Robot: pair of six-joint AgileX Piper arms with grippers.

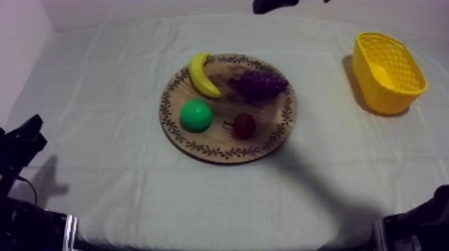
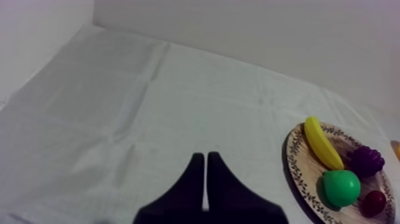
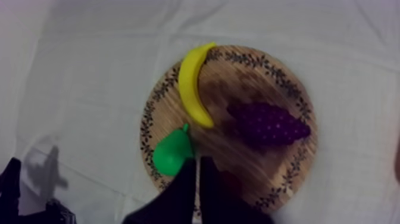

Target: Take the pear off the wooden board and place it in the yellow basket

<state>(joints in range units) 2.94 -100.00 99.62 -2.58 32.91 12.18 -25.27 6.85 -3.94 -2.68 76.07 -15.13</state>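
Note:
The green pear lies on the left part of the round wooden board, beside a banana, a bunch of grapes and a small red fruit. The yellow basket stands at the far right of the table. In the right wrist view my right gripper hangs above the board with its fingers together on nothing, just right of the pear and partly hiding the small red fruit. My left gripper is shut on nothing, low at the table's left.
Part of my right arm shows at the far edge above the board. Its shadow falls across the cloth right of the board. A wall rises behind the table. Bare cloth lies between the board and the basket.

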